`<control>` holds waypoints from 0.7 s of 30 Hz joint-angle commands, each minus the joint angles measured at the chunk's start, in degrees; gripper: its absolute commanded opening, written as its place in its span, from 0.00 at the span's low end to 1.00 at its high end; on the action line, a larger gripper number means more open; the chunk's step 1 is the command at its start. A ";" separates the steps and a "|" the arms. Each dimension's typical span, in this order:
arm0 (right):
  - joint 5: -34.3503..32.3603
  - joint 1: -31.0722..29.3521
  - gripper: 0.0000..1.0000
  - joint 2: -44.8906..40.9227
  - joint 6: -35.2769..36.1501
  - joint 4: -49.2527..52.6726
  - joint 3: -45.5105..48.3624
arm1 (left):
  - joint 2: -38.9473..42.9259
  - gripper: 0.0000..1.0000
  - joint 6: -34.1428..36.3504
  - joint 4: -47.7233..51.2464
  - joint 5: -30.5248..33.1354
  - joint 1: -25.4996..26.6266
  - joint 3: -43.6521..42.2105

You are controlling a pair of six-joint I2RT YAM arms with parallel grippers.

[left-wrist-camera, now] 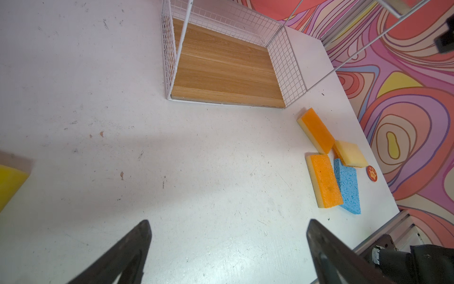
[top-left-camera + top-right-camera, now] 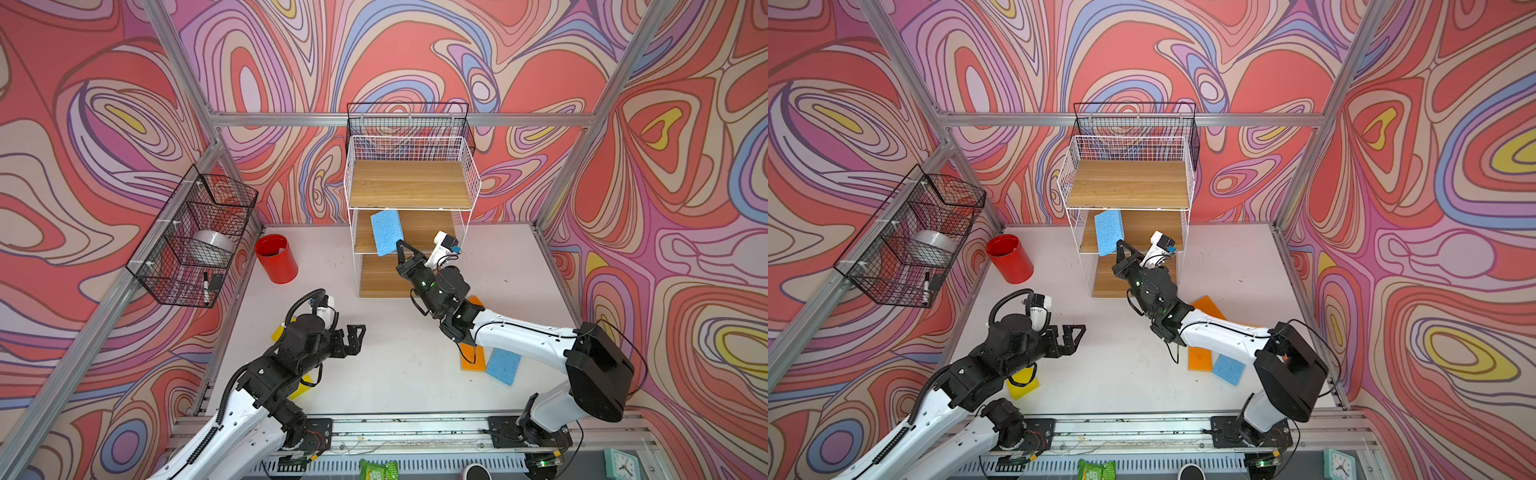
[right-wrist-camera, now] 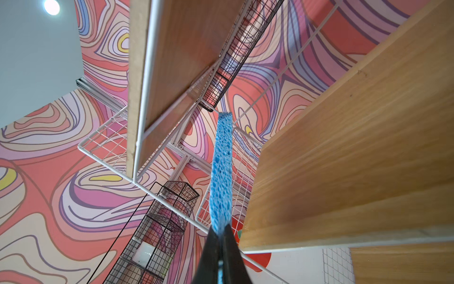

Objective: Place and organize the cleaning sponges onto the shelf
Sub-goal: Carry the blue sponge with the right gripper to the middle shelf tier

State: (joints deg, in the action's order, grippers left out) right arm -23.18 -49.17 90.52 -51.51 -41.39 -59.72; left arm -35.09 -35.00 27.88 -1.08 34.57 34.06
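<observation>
Blue in the right claw [image 2: 399, 245]: pinches one light blue sponge [image 2: 385, 230] by its lower end, jaws pressed together on it. Holds it on edge, nearly upright, at the open front of the shelf [image 2: 409, 185], between the top and middle boards, toward the nine o'clock side. Cannot tell whether touching the middle board.

Stands at twelve o'clock on the surface [image 2: 395, 374], against the back wall.

Spreads the left claw [image 2: 356, 337] wide, gripping nothing, well above the surface near seven o'clock.

Shows near four o'clock, partly under the right arm, three orange sponges [image 1: 317, 130] and a second blue sponge [image 1: 347, 186], bunched close, one orange piece lying pale side up.

Shows two yellow sponges [image 2: 1022, 386] near eight o'clock, mostly hidden beneath the left arm.
</observation>
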 commanded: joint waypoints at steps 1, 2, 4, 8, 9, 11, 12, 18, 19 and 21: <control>-1.44 -0.26 0.00 1.80 0.97 1.84 -3.06 | 0.55 1.00 -0.60 0.73 0.00 0.15 -0.42; -1.51 -0.27 0.00 2.47 0.83 1.84 -3.60 | 0.47 1.00 -0.55 0.71 0.06 0.17 -0.44; -1.45 -0.23 0.00 3.70 0.25 2.55 -4.78 | 0.21 1.00 -0.28 0.78 0.16 0.14 -0.40; -0.97 -0.29 0.00 5.99 -1.79 4.30 -6.83 | -0.08 1.00 -0.24 0.95 -0.11 0.15 -0.14; -0.92 -0.23 0.00 6.62 -2.41 4.87 -7.32 | -0.07 1.00 -0.28 0.97 -0.16 0.15 -0.06; -1.03 -0.23 0.00 7.40 -3.15 5.73 -8.18 | -0.07 1.00 -0.29 0.95 -0.07 0.15 -0.09; -0.99 -0.25 0.00 7.79 -3.54 5.96 -8.53 | -0.13 1.00 -0.21 0.95 -0.14 0.15 -0.07; -0.21 -0.31 0.00 10.17 -4.90 8.15 -11.13 | -0.71 1.00 -0.07 0.69 -0.36 0.15 -0.23; 0.10 -0.23 0.00 10.52 -5.13 8.20 -11.36 | -0.84 1.00 -0.07 0.67 -0.36 0.15 -0.21; 0.46 -0.20 0.00 10.64 -5.29 8.38 -11.77 | -1.05 1.00 0.07 0.69 -0.33 0.15 -0.07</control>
State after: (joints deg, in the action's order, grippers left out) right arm -23.40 -49.21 100.38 -55.94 -34.17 -69.80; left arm -35.90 -34.96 27.88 -1.43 34.57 34.04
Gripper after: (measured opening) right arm 0.049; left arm 0.998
